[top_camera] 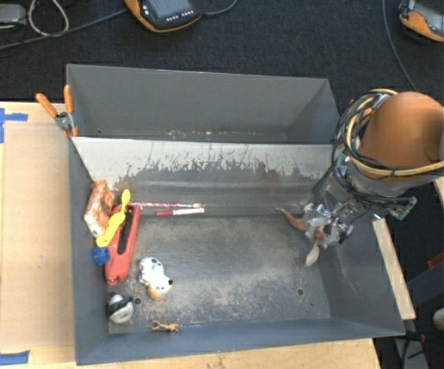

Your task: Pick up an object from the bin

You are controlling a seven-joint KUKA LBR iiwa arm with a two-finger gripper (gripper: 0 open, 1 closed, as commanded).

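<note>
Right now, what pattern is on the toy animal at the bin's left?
White with black patches; the toy animal shows best in camera view.

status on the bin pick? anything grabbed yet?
Done: the gripper sits low inside the bin, at its right side. In hand: I cannot make out any thing held by it. Left: the pick itself. The red tool, the white-and-black toy and the red-and-white stick all lie on the left of the floor, well apart from the gripper.
</note>
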